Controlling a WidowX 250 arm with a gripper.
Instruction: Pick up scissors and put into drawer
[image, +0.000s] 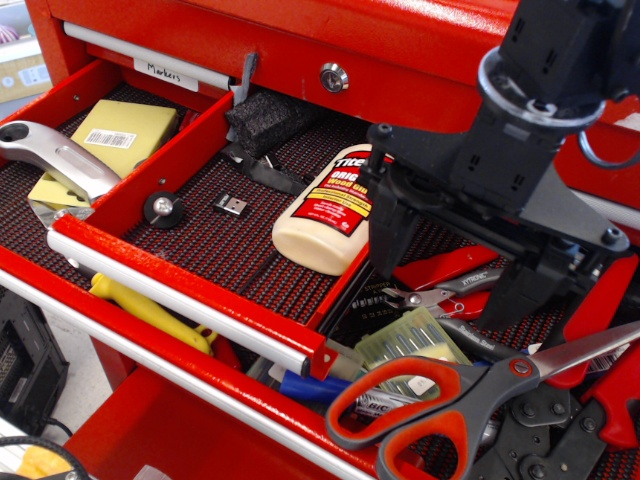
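Single view. We log the scissors (455, 395) lying near right in the lower drawer, handles left, blades pointing right. Above them hangs the claw (455, 270), fingers spread, holding nothing. Far left, the drawer (190, 290) stands open; we list a glue bottle (325, 212) and a foam block (268, 118) inside.

Scissors (450, 400): red-orange and dark grey handles (silver blades); drawer (200, 290) red, black-red mesh liner.
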